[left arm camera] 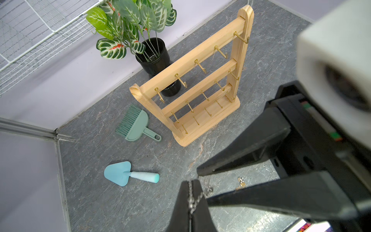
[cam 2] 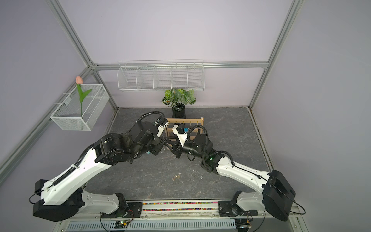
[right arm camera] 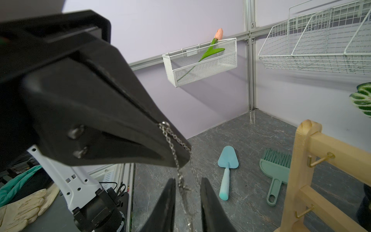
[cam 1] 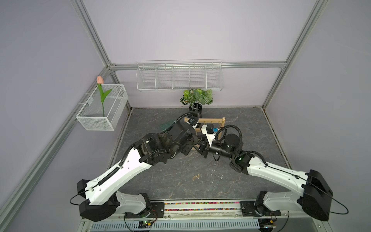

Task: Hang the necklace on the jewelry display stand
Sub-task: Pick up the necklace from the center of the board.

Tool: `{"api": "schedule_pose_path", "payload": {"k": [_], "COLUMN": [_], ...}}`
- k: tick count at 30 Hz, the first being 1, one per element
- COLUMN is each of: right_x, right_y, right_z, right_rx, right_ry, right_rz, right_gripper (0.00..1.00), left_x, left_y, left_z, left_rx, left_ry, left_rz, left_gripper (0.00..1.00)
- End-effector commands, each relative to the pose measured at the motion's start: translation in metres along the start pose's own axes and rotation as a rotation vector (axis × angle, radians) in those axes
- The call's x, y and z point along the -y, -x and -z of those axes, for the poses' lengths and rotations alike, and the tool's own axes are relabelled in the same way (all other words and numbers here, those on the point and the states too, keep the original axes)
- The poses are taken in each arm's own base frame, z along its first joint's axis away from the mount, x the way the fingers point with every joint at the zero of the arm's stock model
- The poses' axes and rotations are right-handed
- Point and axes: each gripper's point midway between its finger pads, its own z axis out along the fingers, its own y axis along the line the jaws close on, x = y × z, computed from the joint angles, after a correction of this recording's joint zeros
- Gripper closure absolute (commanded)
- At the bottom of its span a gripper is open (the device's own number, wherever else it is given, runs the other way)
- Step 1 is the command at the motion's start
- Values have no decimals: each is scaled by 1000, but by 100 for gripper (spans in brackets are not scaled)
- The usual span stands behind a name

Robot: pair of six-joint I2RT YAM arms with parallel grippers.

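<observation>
Near the pale wooden hooked display stand [left arm camera: 190,57], my left jaws clamp the thin silver chain necklace [right arm camera: 172,149], which my parted right jaws, closing off-centre, could tug loose.

Both top views: high above front edge, tilted down toward back wall [cam 1: 180,40], whole tabletop [cam 1: 241,128] in frame, near-identical pair. Left wrist view: tight behind left gripper [left arm camera: 190,184], looking steeply down on jewelry display stand [left arm camera: 192,88]. Right wrist view: low over right gripper [right arm camera: 186,180], facing left wall [right arm camera: 160,20]. Wrist views share jewelry display stand, brush [left arm camera: 136,124], trowel [left arm camera: 120,172].
</observation>
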Motion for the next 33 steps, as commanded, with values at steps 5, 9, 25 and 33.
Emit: {"api": "schedule_pose_path", "payload": {"k": [5, 9, 25, 33], "right_x": [3, 11, 23, 17], "right_y": [14, 14, 21, 24], "right_z": [-5, -3, 12, 13], "right_rx": [38, 44, 92, 101], "right_ry": [8, -31, -150, -142], "right_rz": [23, 15, 31, 41], "right_gripper": [75, 82, 91, 90], "left_x": [2, -1, -14, -24], "left_y": [7, 5, 7, 9], "left_z": [12, 12, 13, 14], "left_rx": [40, 30, 35, 52], "left_ry": [-28, -8, 69, 131], "left_rz": [-9, -21, 5, 26], "left_gripper": [100, 100, 100, 100]}}
